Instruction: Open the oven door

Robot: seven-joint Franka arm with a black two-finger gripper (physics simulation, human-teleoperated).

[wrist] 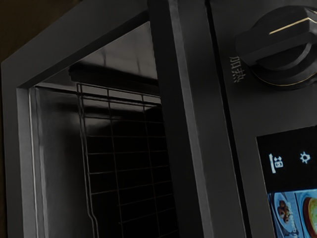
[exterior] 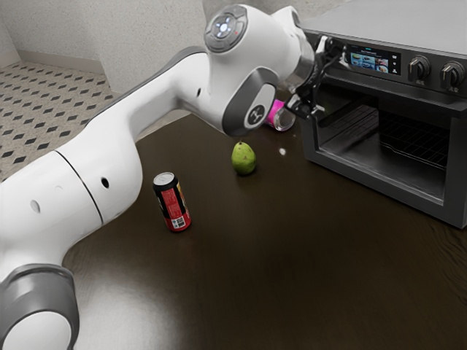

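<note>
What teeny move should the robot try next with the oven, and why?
I'd probably ease the hand slowly toward the long bar beside the oven's screen, since that might be the part to pull. The hand looks open, near the oven's front. The rack inside shows, but I can't tell if that's through glass, so gently seems best.

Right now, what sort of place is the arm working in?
Likely a kitchen, simulated: oven at the table's edge, pear and can on the table, patterned floor beyond.
</note>
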